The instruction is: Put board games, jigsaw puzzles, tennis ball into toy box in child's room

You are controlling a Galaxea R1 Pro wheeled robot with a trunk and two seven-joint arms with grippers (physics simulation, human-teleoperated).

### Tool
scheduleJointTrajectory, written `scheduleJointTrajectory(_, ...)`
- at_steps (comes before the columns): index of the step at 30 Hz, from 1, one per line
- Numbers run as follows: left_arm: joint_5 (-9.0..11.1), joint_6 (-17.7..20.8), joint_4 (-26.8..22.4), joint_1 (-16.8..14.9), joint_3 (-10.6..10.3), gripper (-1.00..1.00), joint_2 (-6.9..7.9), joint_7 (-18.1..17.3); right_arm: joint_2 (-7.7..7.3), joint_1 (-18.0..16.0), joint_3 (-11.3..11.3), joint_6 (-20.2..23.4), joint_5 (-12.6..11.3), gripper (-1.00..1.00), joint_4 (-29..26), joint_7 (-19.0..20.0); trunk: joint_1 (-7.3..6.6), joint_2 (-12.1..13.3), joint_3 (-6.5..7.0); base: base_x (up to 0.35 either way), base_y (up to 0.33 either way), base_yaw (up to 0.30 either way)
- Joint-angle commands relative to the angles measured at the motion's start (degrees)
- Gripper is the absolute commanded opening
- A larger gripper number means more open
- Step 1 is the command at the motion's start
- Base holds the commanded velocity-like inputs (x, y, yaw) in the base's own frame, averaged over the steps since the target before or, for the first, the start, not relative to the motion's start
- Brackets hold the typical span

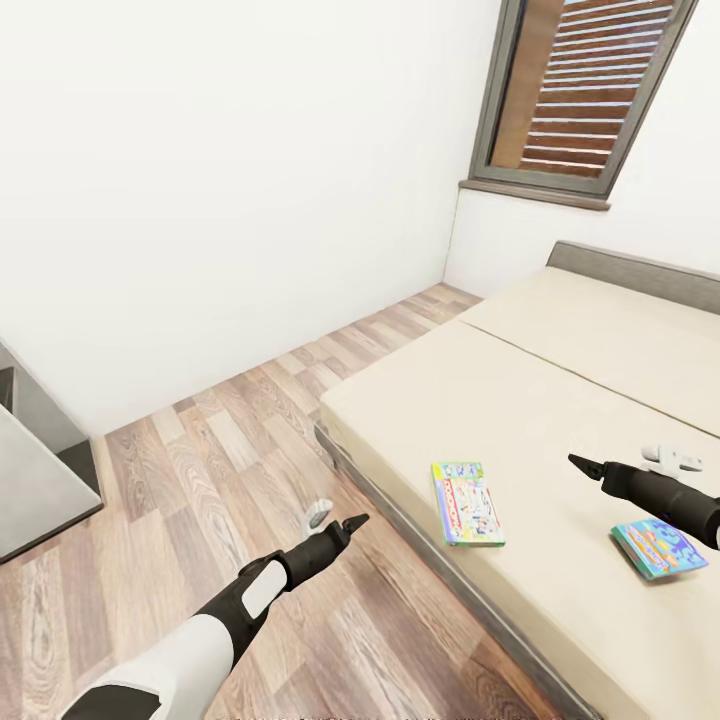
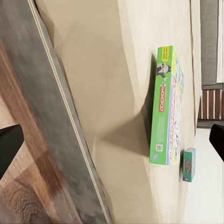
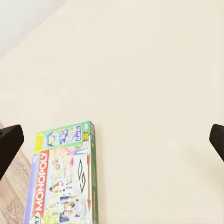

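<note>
Wrist views: both jaws wide open, empty; Monopoly box [image 3: 65,175] on bed [image 1: 560,400]

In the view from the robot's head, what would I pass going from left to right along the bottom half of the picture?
Grey table corner → left gripper over the wooden floor → green board game on the bed → right gripper → blue board game.

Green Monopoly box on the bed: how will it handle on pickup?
The Monopoly box looks like a rigid flat carton, so probably stiff and fairly light. It lies flat on the soft mattress near the bed's edge, so a side pinch may press into it. The glossy printed cover may be slippery. It won't roll.
</note>
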Motion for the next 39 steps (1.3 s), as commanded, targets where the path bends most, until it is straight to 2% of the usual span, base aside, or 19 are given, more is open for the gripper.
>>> scheduleJointTrajectory(1, 0.6, 0.4, 0.0, 0.0, -0.3, 1.0, 0.03, -0.3, 0.0, 0.0, -0.1, 0.3, 0.3, 1.0, 0.0, 0.4, -0.01, 0.0, -0.14, 0.0, 0.0, 0.0)
scheduleJointTrajectory(39, 0.5, 0.6, 0.0, -0.2, -0.3, 1.0, 0.52, -3.8, 0.01, -0.1, -0.1, 0.3, 0.3, 1.0, 0.0, 0.5, -0.01, 0.0, -3.66, 0.0, 0.0, 0.0)
